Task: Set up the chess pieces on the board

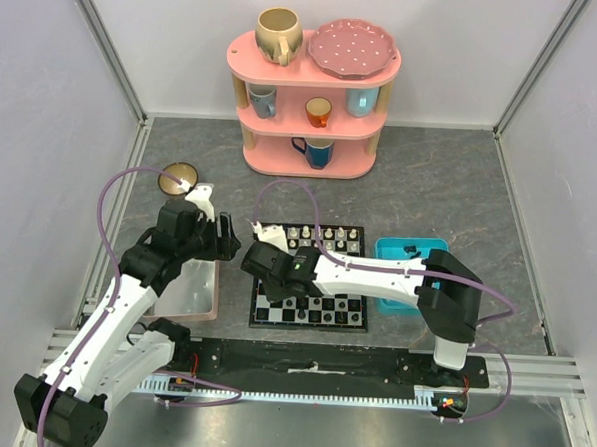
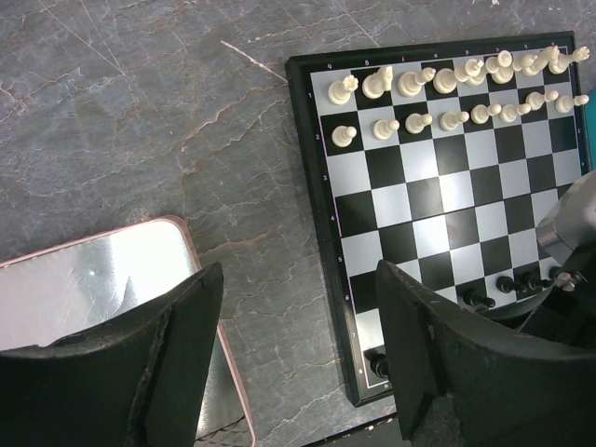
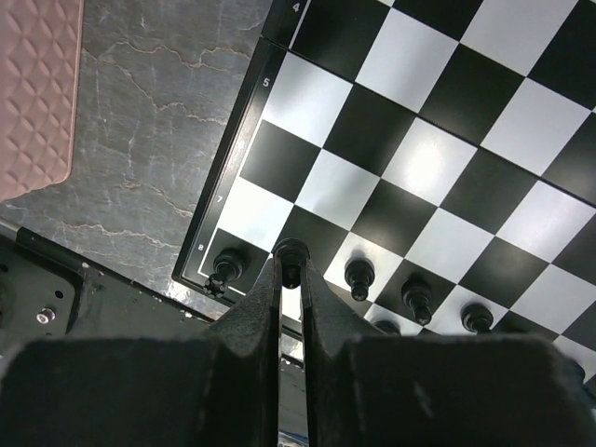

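The chessboard [image 2: 438, 200] is showing black and white checks inside a thin dark border, and it is carrying cream-white chess pieces [image 2: 414, 82] and black chess pieces [image 3: 359, 272]. The tabletop [image 2: 140, 112] is looking grey with pale veins. The pink-rimmed tray [image 2: 191, 242] is gleaming silver-grey inside. The plate [image 1: 353, 48] is showing pink with pale dots.

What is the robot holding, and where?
The right end effector pinches a black chess piece near its top; the left end effector holds nothing.
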Motion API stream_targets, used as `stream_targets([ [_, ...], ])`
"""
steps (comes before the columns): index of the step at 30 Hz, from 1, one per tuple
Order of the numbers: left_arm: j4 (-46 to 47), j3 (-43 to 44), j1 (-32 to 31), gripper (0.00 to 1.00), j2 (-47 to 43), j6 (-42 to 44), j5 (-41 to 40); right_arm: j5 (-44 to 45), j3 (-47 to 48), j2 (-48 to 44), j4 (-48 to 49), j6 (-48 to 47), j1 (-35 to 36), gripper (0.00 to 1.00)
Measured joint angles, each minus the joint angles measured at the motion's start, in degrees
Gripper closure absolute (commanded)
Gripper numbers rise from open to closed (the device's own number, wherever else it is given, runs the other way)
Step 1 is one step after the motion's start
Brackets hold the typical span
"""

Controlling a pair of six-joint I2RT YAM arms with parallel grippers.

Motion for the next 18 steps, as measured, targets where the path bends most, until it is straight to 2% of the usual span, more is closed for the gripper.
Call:
stream_targets([
  [18,0.0,0.0,0.0,0.26,0.0,0.0,-0.1,-0.2,0.0,3.6,0.6,2.3,0.7,0.94],
])
